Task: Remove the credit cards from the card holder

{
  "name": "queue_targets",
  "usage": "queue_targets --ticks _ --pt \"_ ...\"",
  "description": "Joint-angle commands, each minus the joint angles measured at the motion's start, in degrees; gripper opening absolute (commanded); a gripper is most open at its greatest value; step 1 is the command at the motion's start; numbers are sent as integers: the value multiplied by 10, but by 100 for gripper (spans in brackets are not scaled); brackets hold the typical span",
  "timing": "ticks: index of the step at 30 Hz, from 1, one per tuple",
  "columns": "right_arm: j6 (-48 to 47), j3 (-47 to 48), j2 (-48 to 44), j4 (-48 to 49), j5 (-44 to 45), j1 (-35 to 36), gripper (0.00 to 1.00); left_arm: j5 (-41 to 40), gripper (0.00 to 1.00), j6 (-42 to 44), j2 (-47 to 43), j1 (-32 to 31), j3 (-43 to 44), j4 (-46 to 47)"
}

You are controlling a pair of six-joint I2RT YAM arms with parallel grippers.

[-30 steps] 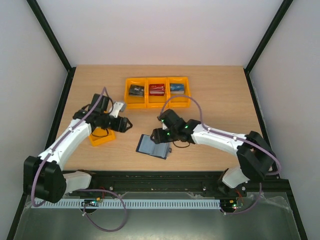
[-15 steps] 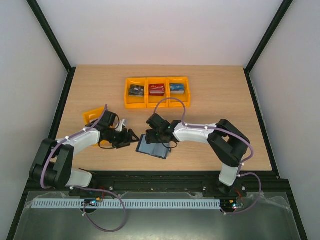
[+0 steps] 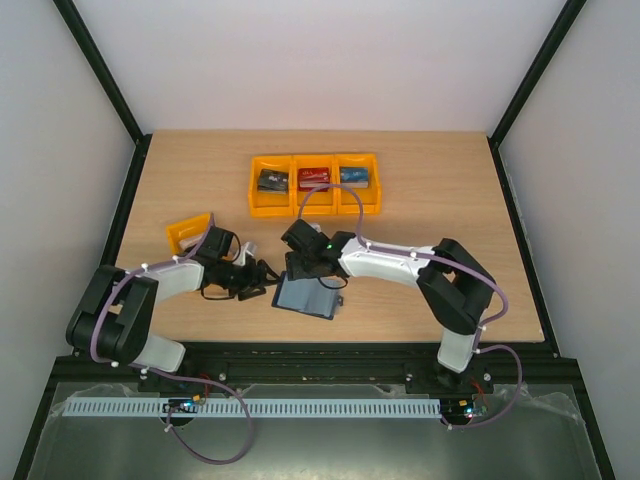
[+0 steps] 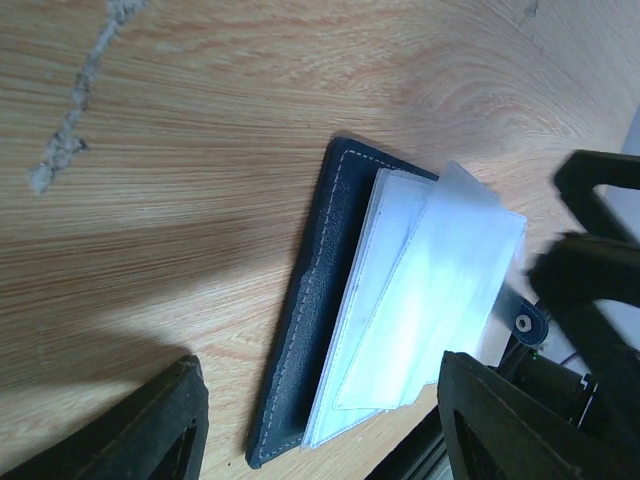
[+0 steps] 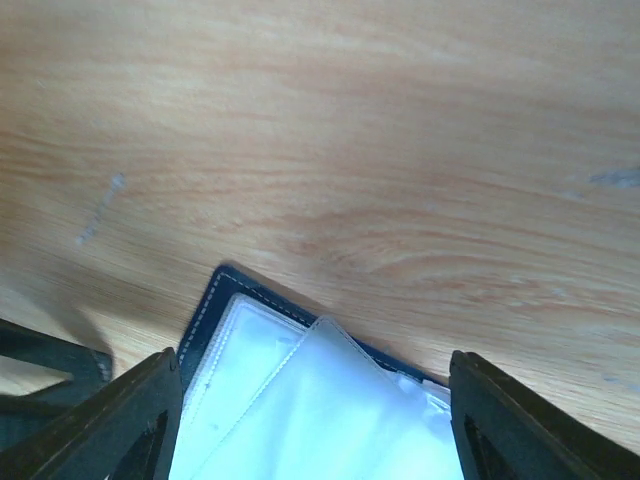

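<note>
The card holder (image 3: 305, 297) lies on the table (image 3: 440, 200) before the bins (image 3: 315, 206).

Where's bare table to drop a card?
Free: table right of the bins, out to its edge; far-left corner, left of the bins and beyond the lone bin; near strip right of the holder. Crowded: the holder's far-left side, where the left gripper and right gripper, both open, sit.

The card holder (image 4: 310, 330) is dark navy with pale stitching; its sleeves (image 4: 420, 290) are milky blue-white. The counter (image 3: 430, 190) shows light wood grain. The bins (image 3: 315, 208) are orange.
</note>
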Motion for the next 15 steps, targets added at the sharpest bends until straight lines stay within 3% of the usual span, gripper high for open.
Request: queue_targets --ticks 1,7,15 --pt "4 26 -39 -97 72 17 70 0 64 -17 13 -3 -18 1" --pt "55 -41 -32 -40 -43 49 70 2 61 -22 16 -11 -19 7" --pt "29 -29 47 19 -76 33 73 -2 56 -25 30 -18 -27 36"
